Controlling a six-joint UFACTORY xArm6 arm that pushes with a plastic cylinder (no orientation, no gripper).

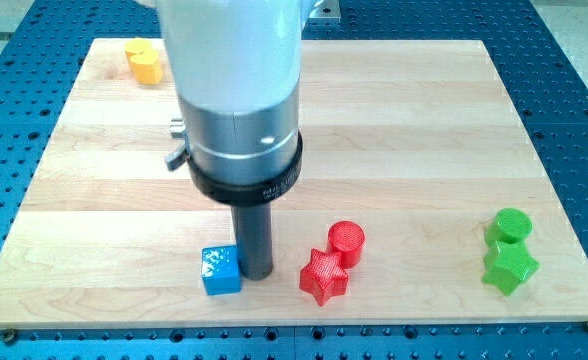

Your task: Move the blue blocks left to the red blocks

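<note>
Wooden board (394, 130) filling most of the view, lying on a blue perforated table (574, 120); board's bottom corners running close to the view's bottom edge. Arm housing (236, 90), white above and metallic below with a black collar, looming large at centre-left, cut off at the view's top and hiding the board behind it. Dark rod descending from the collar, my tip (255, 275) resting on the board just beside the blue cube (221, 270), at the cube's right side; touching or a hair apart, hard telling. No jaws on this tool, only a plain rod holding nothing. Only one blue block showing; any other possibly hiding behind the housing, not determinable. Blue cube sitting near the view's bottom, left of the red pair. Red star block (324, 276) lying right of the tip, with the red cylinder (346, 241) touching it at its upper right. Green cylinder (510, 226) and green star block (509, 268) sitting together at far right. Yellow blocks (144, 62) at top left, seemingly two pressed together, shapes hard making out.
</note>
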